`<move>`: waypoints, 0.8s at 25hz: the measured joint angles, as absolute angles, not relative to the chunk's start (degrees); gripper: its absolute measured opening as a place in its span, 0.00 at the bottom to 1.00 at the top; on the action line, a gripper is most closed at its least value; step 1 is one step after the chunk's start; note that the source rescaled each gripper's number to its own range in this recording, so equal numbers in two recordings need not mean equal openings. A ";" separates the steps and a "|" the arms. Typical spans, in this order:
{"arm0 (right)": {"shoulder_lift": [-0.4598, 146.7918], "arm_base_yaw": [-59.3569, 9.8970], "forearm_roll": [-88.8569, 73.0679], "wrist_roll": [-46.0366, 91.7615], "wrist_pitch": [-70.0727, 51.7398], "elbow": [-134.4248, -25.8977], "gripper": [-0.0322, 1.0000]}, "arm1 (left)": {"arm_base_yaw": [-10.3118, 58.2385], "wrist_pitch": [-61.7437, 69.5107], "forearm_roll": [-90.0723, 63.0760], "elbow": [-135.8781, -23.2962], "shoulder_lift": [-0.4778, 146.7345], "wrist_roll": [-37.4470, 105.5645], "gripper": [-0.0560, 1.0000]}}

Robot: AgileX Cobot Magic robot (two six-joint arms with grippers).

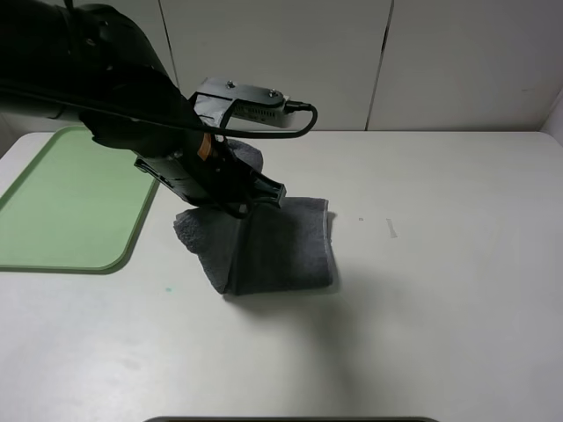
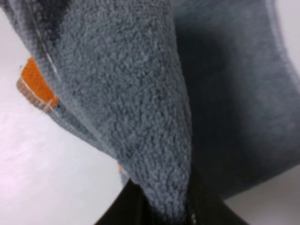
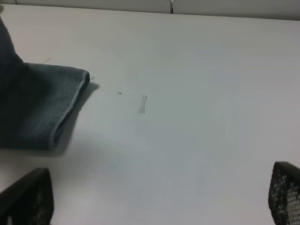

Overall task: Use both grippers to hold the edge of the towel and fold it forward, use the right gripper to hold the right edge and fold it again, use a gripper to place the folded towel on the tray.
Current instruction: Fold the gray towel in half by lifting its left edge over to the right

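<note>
Pinching the folded towel point(image 1: 286, 251) at the middle of its left edge, the left gripper point(image 1: 236, 200) holds that end raised while the rest lies on the white table point(image 1: 440, 264) in the high view. The green tray point(image 1: 53, 211) sits just to the left, on this arm's side, but the move now is a fold of the towel's left end over to the right. Left wrist view: black fingers point(image 2: 124, 211) clenched on grey terry, an orange patch point(image 2: 37, 86) showing. Right wrist view: the right gripper point(image 3: 154, 199) released and empty, to the right of the towel.
</note>
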State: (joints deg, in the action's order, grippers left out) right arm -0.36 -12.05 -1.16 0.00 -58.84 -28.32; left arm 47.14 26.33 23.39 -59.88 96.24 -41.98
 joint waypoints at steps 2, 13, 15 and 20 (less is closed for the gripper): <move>-0.36 -12.05 -1.16 0.00 -58.84 -28.32 1.00 | 47.13 24.81 22.26 -59.88 97.25 -41.98 0.14; -0.36 -12.05 -1.22 0.00 -58.84 -28.32 1.00 | 47.13 17.62 20.97 -60.08 102.34 -41.99 0.14; -0.36 -12.05 -1.22 0.00 -58.84 -28.32 1.00 | 47.13 16.45 20.55 -60.38 103.41 -42.04 0.14; -0.36 -12.05 -1.22 0.00 -58.84 -28.32 1.00 | 47.13 13.27 20.42 -60.56 106.29 -41.34 0.14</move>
